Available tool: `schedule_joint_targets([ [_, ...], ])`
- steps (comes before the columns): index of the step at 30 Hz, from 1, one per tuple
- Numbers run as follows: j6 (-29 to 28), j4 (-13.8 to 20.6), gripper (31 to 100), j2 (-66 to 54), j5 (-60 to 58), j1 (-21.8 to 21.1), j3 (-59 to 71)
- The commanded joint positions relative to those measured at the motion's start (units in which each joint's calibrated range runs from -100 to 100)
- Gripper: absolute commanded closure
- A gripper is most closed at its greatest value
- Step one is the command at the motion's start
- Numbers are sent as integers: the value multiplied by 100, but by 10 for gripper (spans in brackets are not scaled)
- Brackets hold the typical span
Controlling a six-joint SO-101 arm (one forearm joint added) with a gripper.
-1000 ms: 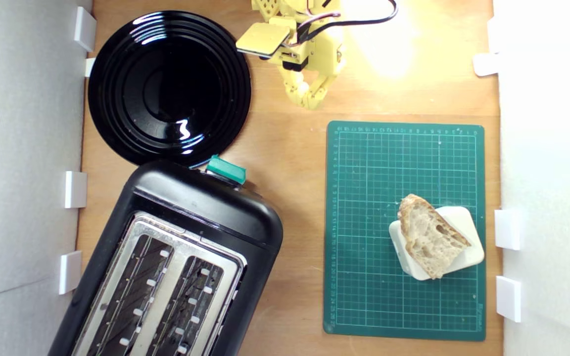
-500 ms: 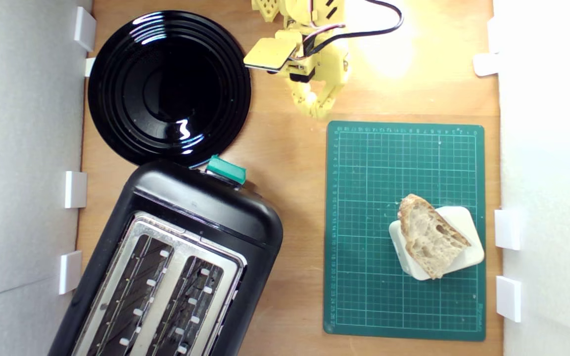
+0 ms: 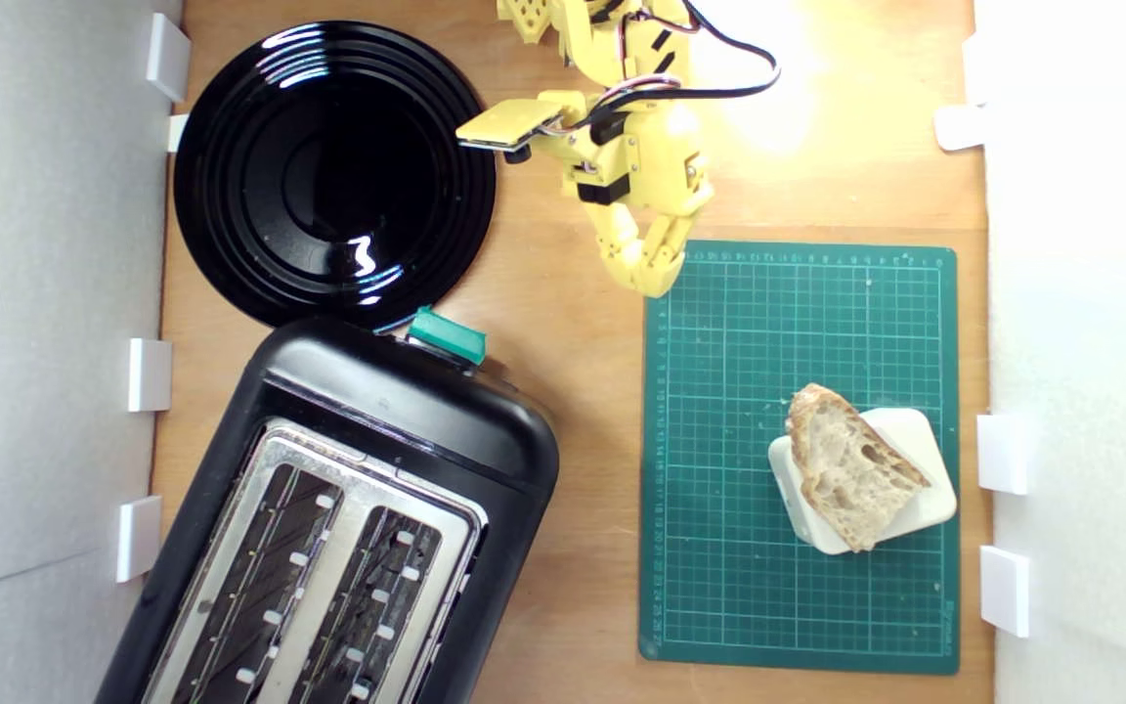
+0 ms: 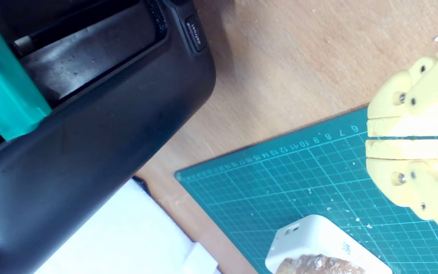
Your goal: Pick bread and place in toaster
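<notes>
The bread (image 3: 848, 463), a pale holey wedge with a tan crust, lies on a rounded white block (image 3: 920, 469) on the green cutting mat (image 3: 798, 323), toward the exterior view's right. A strip of the bread (image 4: 319, 265) shows in the wrist view on that block (image 4: 318, 236). The black toaster (image 3: 348, 528) with silver slots and a teal lever (image 3: 446, 334) fills the exterior view's lower left; its black side (image 4: 89, 133) looms in the wrist view. My yellow gripper (image 3: 654, 282) hangs shut and empty at the mat's upper-left corner, well away from the bread. Its fingers (image 4: 405, 137) sit pressed together.
A round glossy black plate (image 3: 333, 176) sits in the exterior view's upper left, just behind the toaster. White walls with small white clips (image 3: 148, 374) border the wooden table (image 3: 583, 372) on both sides. Bare wood separates the toaster from the mat.
The arm has reached forward and to the exterior view's right, carrying the shut gripper from beside the plate to the mat's upper-left corner. Bread, block and toaster have not moved.
</notes>
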Motion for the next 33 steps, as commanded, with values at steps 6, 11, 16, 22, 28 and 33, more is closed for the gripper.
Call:
schedule_joint_targets([
  [6,-186,59,985,1505,-1863,267,-235],
  [11,-338,68,985,2029,-2572,259,-235],
  [16,-966,948,985,2437,-2998,283,-280],
  [22,-1740,1809,985,2861,-3246,251,-598],
  [28,-2075,2389,976,3543,-3962,283,-834],
  [33,-2237,2426,954,4109,-4022,267,-1388],
])
